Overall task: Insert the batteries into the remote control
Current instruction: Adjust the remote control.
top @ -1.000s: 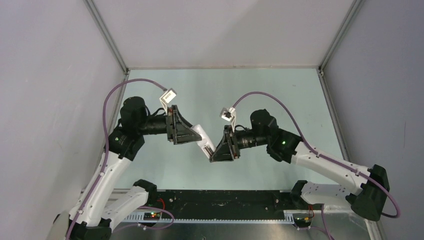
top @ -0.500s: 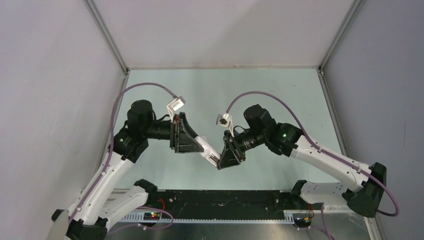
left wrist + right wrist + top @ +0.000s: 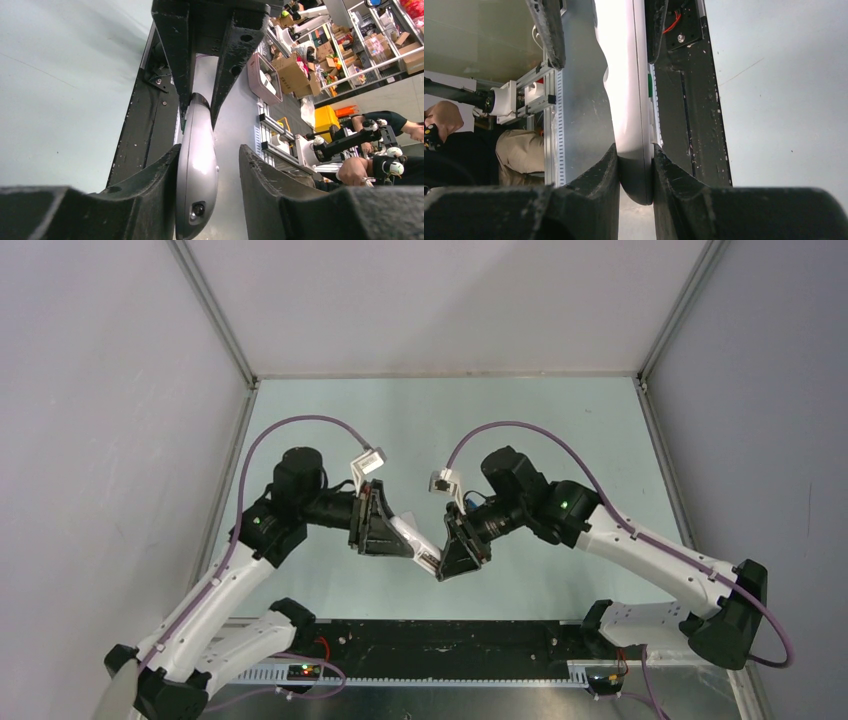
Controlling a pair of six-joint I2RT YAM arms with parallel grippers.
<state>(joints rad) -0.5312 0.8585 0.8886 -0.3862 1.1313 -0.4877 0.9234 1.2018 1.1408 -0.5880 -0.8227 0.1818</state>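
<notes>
1. Over the near part of the table (image 3: 450, 420), the remote control (image 3: 412, 538) hangs in the air, bridging both arms, probably for a handover.
2. The right gripper (image 3: 634, 150) is clamped on one end and carries it.
3. The left gripper (image 3: 209, 150) straddles the other end slackly: one finger touches, and a gap shows beside the other.
4. A sliver of a battery is in sight at the remote's side.
</notes>
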